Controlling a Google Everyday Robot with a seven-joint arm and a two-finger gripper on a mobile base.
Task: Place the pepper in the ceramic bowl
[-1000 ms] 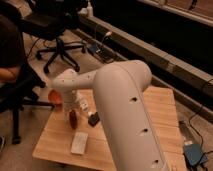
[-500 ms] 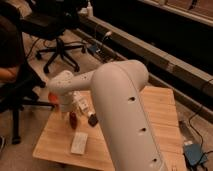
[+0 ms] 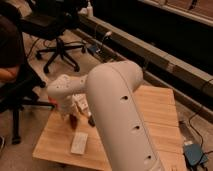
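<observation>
- gripper (image 3: 75, 111) is low over the left part of the wooden table (image 3: 160, 107), under the white arm (image 3: 115, 100) (which fills most of the view)
- grip state: we can't tell
- pepper (image 3: 73, 119): small dark red shape right at the gripper; we can't tell whether it's held or on the tabletop
- white packet (image 3: 79, 142) lies flat near the front edge
- small dark object (image 3: 91, 121) just right of the gripper

A worktop (image 3: 160, 112) stood at centre. The robot arm (image 3: 117, 105) stretched across it from the near right. Its gripper (image 3: 75, 115) hung low over the worktop's left part. A flat rectangular object (image 3: 79, 142) lay in front of the gripper, near the front edge. An office chair (image 3: 57, 30) stood behind, to the left.
</observation>
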